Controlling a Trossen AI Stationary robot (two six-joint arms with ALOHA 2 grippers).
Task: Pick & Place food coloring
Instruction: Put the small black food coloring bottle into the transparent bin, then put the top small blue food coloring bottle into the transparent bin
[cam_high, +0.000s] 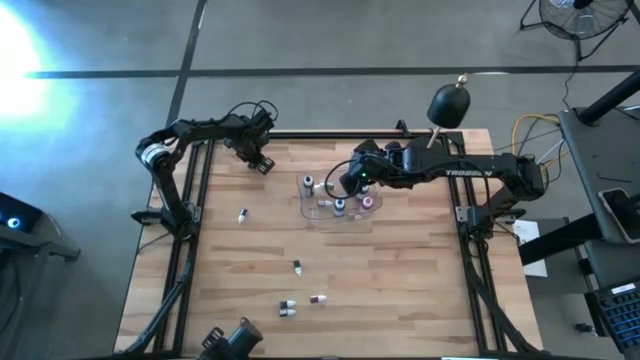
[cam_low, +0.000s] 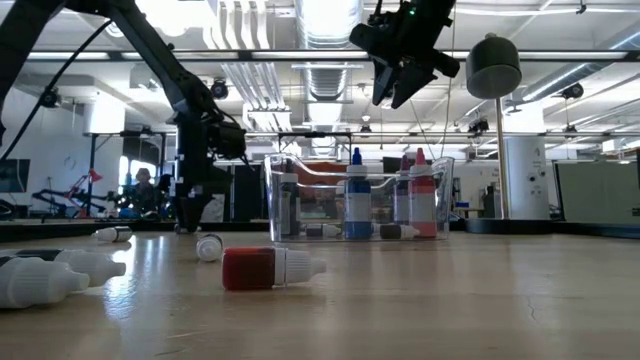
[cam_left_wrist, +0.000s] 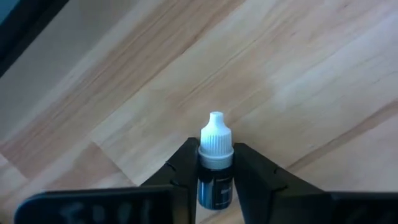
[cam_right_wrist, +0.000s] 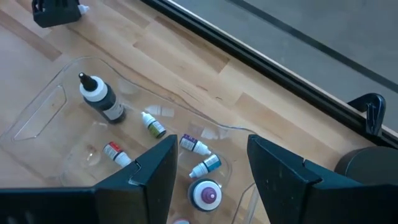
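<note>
My left gripper (cam_high: 264, 163) points down at the table's far left part, shut on a small dark food coloring bottle (cam_left_wrist: 216, 180) with a white cap (cam_left_wrist: 216, 135). My right gripper (cam_right_wrist: 211, 155) hangs open above the clear tub (cam_high: 312, 212) in the table's middle, with nothing between its fingers. Several bottles are in the tub: some stand upright, like the dark one (cam_right_wrist: 102, 99), and some lie on its floor, like the blue one (cam_right_wrist: 205, 166). Other bottles lie loose on the wood, among them a red one (cam_low: 262, 268) near the front edge. My left gripper pinches the bottle's dark body (cam_left_wrist: 206, 177), just below the white cap, between its two fingers. The fingers come from above, pointing down, and lie across the bottle. The bottle lies on its side on the wood, with its cap sticking out beyond the fingertips.
A black dome lamp (cam_high: 448, 103) stands at the far right edge. Loose bottles lie at the left (cam_high: 243, 214), in the middle (cam_high: 297, 267) and near the front (cam_high: 287, 308), (cam_high: 318, 298). Bare wood stretches along the right half.
</note>
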